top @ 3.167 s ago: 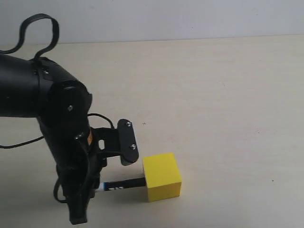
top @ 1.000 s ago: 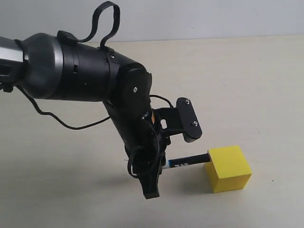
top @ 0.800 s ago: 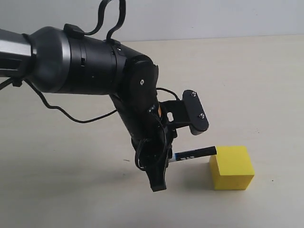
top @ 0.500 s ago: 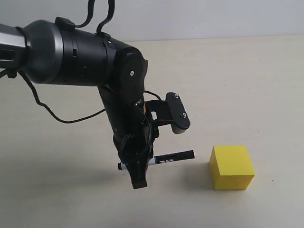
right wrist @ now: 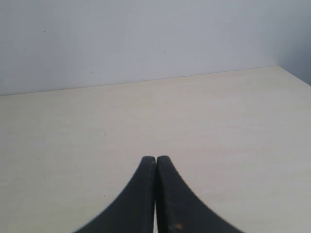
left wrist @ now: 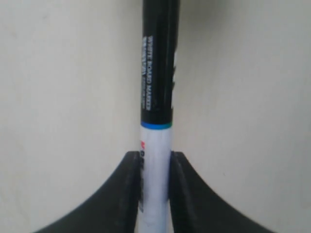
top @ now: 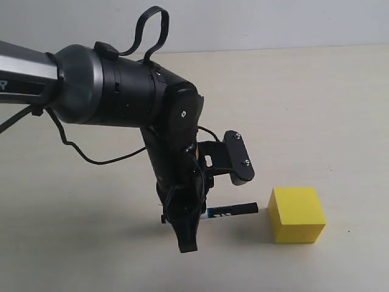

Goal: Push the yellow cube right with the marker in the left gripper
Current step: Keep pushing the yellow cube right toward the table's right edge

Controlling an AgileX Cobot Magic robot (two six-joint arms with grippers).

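Observation:
The yellow cube (top: pixel 296 214) rests on the table at the lower right of the exterior view. My left gripper (top: pixel 196 216) hangs down to its left, shut on the white barrel of the marker (top: pixel 231 211). The marker lies level with its black cap aimed at the cube, and a small gap separates the cap's tip from the cube's left face. In the left wrist view the marker (left wrist: pixel 158 97) runs out from between the two black fingers (left wrist: pixel 127 189) of the left gripper (left wrist: pixel 155 158); the cube is out of that view. My right gripper (right wrist: pixel 155 160) is shut with nothing in it.
The pale beige table (top: pixel 316 109) stretches behind and to the right of the cube, ending at a light wall (top: pixel 255 21). A black cable loop (top: pixel 151 30) rises from the left arm. The wrist camera bracket (top: pixel 237 157) juts out above the marker.
The cube has been pushed from the lower middle to the lower right. The left gripper then drew back to the left, and has now come right again, leaving the marker tip just short of the cube.

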